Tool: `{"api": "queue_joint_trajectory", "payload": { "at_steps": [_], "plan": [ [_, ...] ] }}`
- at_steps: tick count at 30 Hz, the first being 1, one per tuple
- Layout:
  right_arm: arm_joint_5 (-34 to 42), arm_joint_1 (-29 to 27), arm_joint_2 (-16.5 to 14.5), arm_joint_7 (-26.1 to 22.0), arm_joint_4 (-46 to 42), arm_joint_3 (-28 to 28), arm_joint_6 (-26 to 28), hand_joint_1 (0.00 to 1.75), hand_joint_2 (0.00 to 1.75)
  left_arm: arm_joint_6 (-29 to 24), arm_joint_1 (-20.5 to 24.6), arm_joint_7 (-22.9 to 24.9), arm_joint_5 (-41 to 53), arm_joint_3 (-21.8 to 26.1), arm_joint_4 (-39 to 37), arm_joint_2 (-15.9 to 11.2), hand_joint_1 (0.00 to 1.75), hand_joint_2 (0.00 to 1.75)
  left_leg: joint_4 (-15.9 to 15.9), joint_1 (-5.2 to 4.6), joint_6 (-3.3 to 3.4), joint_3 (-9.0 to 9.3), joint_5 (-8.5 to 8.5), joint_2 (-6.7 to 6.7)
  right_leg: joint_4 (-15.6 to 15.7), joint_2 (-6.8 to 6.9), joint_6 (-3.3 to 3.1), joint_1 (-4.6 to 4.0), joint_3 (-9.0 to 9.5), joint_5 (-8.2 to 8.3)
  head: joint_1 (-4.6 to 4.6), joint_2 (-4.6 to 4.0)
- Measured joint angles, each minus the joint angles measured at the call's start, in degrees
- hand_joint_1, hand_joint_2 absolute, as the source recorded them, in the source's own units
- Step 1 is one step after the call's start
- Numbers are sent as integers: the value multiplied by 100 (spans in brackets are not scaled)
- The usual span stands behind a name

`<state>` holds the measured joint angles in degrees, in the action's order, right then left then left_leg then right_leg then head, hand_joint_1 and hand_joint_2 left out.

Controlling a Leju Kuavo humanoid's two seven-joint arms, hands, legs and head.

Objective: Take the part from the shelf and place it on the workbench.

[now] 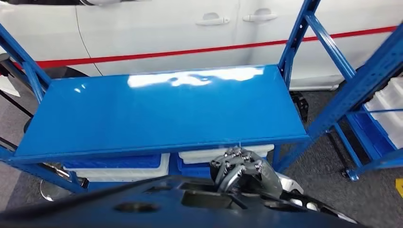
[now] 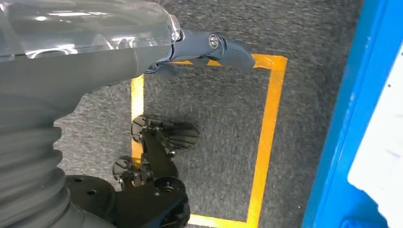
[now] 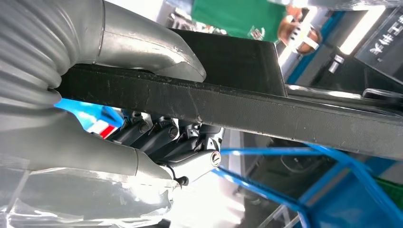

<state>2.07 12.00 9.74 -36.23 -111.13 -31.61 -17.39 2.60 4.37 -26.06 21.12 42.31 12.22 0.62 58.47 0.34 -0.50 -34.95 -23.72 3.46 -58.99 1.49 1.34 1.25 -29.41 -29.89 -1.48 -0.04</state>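
right hand (image 1: 240,171) grips black part (image 1: 157,202) | blue shelf (image 1: 157,111) ahead | lower bins (image 1: 119,166), possibly white

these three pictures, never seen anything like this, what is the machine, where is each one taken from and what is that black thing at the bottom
They come from a two-armed humanoid robot. The head view looks forward and down at a blue workbench, its top bare and glossy, with white bins on the level underneath and a white car behind it. At the bottom edge, the right hand holds a large black part. The right wrist view sits close behind that hand, with the thumb and fingers clamped on the part's black edge. The left wrist view looks down at grey carpet with yellow floor tape; the left hand hangs there holding nothing.
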Motion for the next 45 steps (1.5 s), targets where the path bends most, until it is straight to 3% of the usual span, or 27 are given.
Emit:
{"api": "queue_joint_trajectory", "payload": {
  "at_steps": [2,3,5,7,8,9,11,12,14,16,18,19,22,23,24,25,27,28,30,33,35,37,38,39,41,43,45],
  "plan": [
    [-38,-8,36,-2,-30,-5,63,157,175,6,20,-9,28,-8,0,3,0,175,21,34,-84,-32,36,-8,31,-22,-128,-24,-71,69,-4,0],
    [-52,-12,53,-9,-44,-10,87,157,175,8,19,-10,40,-10,0,7,0,175,80,53,-114,-77,-47,-49,39,-24,-191,-35,-116,120,-6,0],
    [-64,-17,77,-26,-81,-22,126,157,175,9,12,-9,50,-12,0,14,0,175,521,72,-142,-244,-519,-183,53,-31,-300,-50,-239,243,-7,-1],
    [-67,-27,87,-31,-104,-37,151,157,175,8,11,-8,51,-13,0,17,0,175,1242,68,-134,-424,-1034,-274,47,-56,-353,-93,-390,358,-8,-1],
    [-68,-35,95,-30,-107,-47,158,157,175,6,13,-8,51,-13,0,17,0,175,1506,64,-121,-447,-1129,-291,42,-70,-366,-118,-465,413,-8,-1],
    [-69,-43,104,-29,-108,-57,163,157,175,5,15,-8,51,-13,0,17,0,175,1600,55,-99,-390,-1095,-298,36,-83,-373,-141,-538,467,-8,0],
    [-71,-54,121,-30,-110,-73,167,157,175,4,16,-8,51,-13,0,17,0,175,1249,22,-32,-24,-803,-301,23,-111,-373,-171,-667,565,-9,0],
    [-72,-57,127,-30,-116,-76,168,157,175,4,22,-8,51,-13,1,14,0,175,848,-10,19,267,-691,-305,17,-120,-366,-177,-717,612,-9,0],
    [-73,-57,137,-29,-141,-81,169,157,175,2,44,-10,51,-13,8,2,0,175,98,-70,97,741,-653,-309,15,-125,-327,-181,-782,706,-8,0],
    [-75,-60,144,-30,-158,-87,169,157,175,0,61,-13,51,-13,13,-7,0,175,-229,-115,141,890,-662,-308,31,-119,-268,-164,-809,808,-9,0],
    [-78,-65,156,-30,-158,-92,170,157,175,-1,60,-12,51,-13,13,-2,0,175,-284,-103,183,846,-539,-287,6,-128,-206,-150,-840,802,-11,0],
    [-79,-65,164,-30,-158,-95,171,157,175,-2,62,-11,51,-13,13,3,0,175,-312,-88,212,811,-465,-272,-93,-136,-172,-145,-882,665,-8,0],
    [-81,-67,195,-35,-158,-107,195,157,175,-2,74,-10,51,-13,13,11,0,175,-323,-74,261,604,-266,-243,-961,-150,-74,-90,-1118,-128,-6,0],
    [-81,-69,204,-39,-158,-111,208,157,175,-3,74,-10,51,-13,13,11,0,175,-311,-71,254,516,-208,-239,-1275,-149,-44,-63,-1169,-272,-7,0],
    [-80,-68,210,-43,-158,-115,219,157,175,-3,72,-10,51,-13,13,11,0,175,-291,-66,237,422,-153,-236,-1455,-147,-15,-35,-1153,-269,-7,-1],
    [-77,-67,214,-49,-157,-117,227,157,175,-4,70,-10,52,-13,13,12,0,175,-258,-56,216,324,-106,-232,-1452,-145,13,-5,-1048,-154,-8,0],
    [-65,-58,217,-79,-156,-120,243,157,175,-5,66,-11,60,-13,14,14,0,175,-151,-31,161,133,-38,-230,-921,-138,62,54,-574,88,-8,-1],
    [-60,-48,219,-104,-155,-120,252,157,175,-7,67,-14,71,-13,15,14,0,175,-86,-25,128,52,-18,-231,-546,-140,68,54,-308,92,-9,0],
    [-61,-35,225,-168,-148,-119,279,157,175,-9,69,-20,108,-13,17,16,0,175,-1,-23,51,-48,32,-234,-88,-150,15,29,-29,-8,-22,0],
    [-92,-39,243,-231,-138,-118,311,157,175,-13,73,-10,169,-16,17,30,0,175,39,13,-71,-134,69,-249,-14,-146,-162,-18,-101,68,-42,0],
    [-125,-43,249,-236,-137,-119,340,157,175,-17,73,5,202,-24,16,49,0,175,327,39,-110,-273,-261,-271,9,-132,-276,-24,-209,181,-52,0],
    [-149,-60,251,-237,-137,-120,382,157,175,-20,76,16,230,-38,16,63,0,175,1006,44,-121,-465,-804,-286,4,-130,-332,-55,-340,288,-61,0],
    [-157,-76,251,-238,-137,-120,397,157,175,-21,79,18,239,-46,17,64,0,175,1347,44,-120,-524,-969,-289,1,-130,-344,-75,-409,342,-63,0],
    [-162,-91,252,-239,-137,-121,403,157,175,-22,81,20,242,-52,17,64,0,175,1565,42,-113,-521,-1009,-292,-5,-131,-350,-94,-481,395,-62,0],
    [-170,-115,254,-250,-137,-122,409,157,175,-24,81,21,248,-60,17,63,0,175,1450,31,-77,-270,-782,-296,-15,-138,-348,-118,-612,490,-63,0],
    [-200,-139,258,-290,-142,-121,436,157,175,-24,92,20,264,-64,18,56,0,175,660,-1,-8,316,-580,-309,-24,-148,-321,-128,-713,578,-62,0],
    [-254,-183,267,-331,-150,-121,478,157,175,-22,112,14,279,-67,20,45,0,175,-35,-46,45,759,-595,-324,-16,-144,-263,-122,-763,667,-60,0]
  ]
}}
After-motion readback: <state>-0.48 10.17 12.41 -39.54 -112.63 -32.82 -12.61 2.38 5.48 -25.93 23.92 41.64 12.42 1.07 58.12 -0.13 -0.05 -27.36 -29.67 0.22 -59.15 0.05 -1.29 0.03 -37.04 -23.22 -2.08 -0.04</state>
